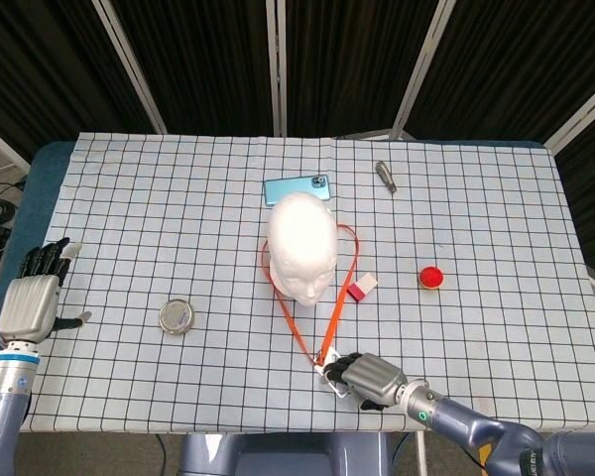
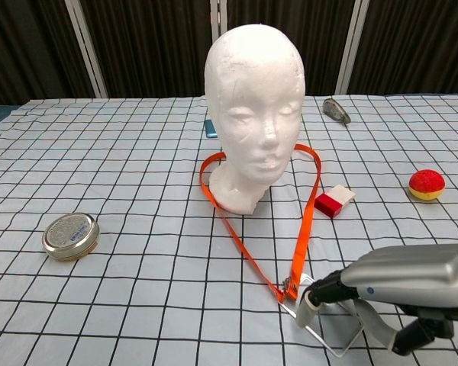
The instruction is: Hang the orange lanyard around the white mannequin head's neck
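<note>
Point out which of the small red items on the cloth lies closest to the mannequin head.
The red and white block, just beside the mannequin head's base and the orange lanyard. The red ball sits much farther out toward the right edge.

Orange lanyard (image 2: 305, 221) around mannequin head (image 2: 253, 107), badge end in right hand (image 2: 401, 286).

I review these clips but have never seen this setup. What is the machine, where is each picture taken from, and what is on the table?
It is a two-armed robot with finger hands. One picture looks down from its head, the other forward from its chest. On the checked table a white mannequin head stands inside an orange lanyard loop. The right hand pinches the clear badge holder at the lanyard's end, near the front edge. The left hand is open, holding nothing. Also there: a round tin, a blue phone, a red ball, a red-and-white block and a small grey object.
</note>
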Controlling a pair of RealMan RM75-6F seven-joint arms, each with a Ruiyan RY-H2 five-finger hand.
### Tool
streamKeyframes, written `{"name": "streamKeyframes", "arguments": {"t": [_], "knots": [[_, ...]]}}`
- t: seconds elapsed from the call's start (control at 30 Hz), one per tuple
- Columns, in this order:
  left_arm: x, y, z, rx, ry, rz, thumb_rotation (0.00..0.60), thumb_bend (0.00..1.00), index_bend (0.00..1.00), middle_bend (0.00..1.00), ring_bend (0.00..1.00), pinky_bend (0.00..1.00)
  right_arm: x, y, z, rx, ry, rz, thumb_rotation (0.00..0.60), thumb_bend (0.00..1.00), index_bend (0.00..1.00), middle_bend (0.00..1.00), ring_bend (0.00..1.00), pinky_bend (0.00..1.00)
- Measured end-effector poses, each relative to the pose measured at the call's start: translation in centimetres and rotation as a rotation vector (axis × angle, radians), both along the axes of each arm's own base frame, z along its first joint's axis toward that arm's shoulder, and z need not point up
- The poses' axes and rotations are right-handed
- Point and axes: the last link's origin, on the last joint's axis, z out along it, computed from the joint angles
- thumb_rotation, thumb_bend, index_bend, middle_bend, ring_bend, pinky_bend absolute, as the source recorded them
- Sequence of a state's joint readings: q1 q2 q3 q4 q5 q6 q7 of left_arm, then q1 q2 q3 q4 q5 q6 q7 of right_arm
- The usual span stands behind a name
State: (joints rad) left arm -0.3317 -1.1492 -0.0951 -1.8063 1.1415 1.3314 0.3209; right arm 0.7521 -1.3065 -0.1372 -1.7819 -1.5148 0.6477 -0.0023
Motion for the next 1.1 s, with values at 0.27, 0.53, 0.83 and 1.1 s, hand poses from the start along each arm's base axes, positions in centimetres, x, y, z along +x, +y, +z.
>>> {"name": "streamKeyframes", "arguments": {"t": [0.27,0.53,0.83,1.1], "knots": [[-0.1,-0.1,-0.1,-0.002,0.002,0.001,0.600,0.00,0.00,0.00,0.00,0.00,0.7,0.2,1.6,-0.082,-0.048,0.097,0.600,1.00,0.24,0.24,0.16,0.21],[0.0,-0.6,0.0,-0.004,-0.006,-0.008,0.600,0.00,0.00,0.00,0.00,0.00,-0.8,-0.5,6.6,-0.329,-0.115,0.174,0.600,1.00,0.24,0.20,0.15,0.17],[-0.1,-1.9,0.4,0.017,-0.012,-0.047,0.600,0.00,0.00,0.00,0.00,0.00,-8.1,0.3,14.4,-0.746,-0.109,0.081,0.600,0.07,0.02,0.00,0.00,0.00],[-0.9,-3.6,0.3,0.027,0.000,-0.065,0.600,0.00,0.00,0.00,0.00,0.00,-14.0,2.4,18.2,-1.040,0.009,-0.089,0.600,0.00,0.00,0.00,0.00,0.00]]}}
